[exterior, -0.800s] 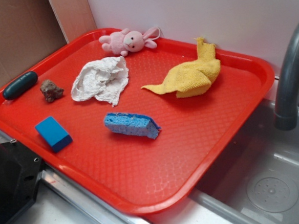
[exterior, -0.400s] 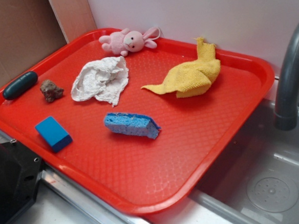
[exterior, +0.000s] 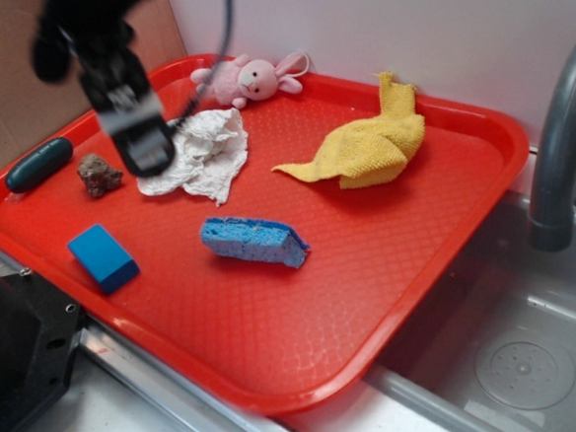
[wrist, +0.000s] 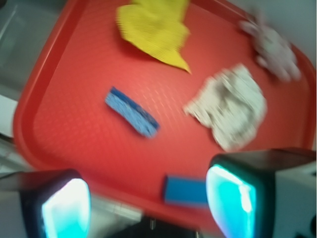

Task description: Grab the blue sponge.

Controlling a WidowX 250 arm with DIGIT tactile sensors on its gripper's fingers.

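Observation:
The blue sponge (exterior: 255,241) is a speckled mid-blue slab with a slanted end, lying flat near the middle of the red tray (exterior: 370,260). In the wrist view the blue sponge (wrist: 132,112) lies diagonally on the tray (wrist: 74,124), well ahead of the fingers. My gripper (exterior: 150,151) hangs blurred above the tray's back left, over the white cloth's edge, left of and behind the sponge. The wrist view shows the gripper (wrist: 148,208) open, its two fingers wide apart with nothing between them.
A smooth blue block (exterior: 103,257) sits at the tray's front left. Also on the tray are a white crumpled cloth (exterior: 204,153), a yellow cloth (exterior: 367,146), a pink bunny (exterior: 244,79), a brown lump (exterior: 98,175) and a dark green object (exterior: 39,164). A faucet (exterior: 560,147) and sink (exterior: 515,358) lie to the right.
The arm and gripper have come into the exterior view at the upper left, above the tray. The things on the tray have not moved.

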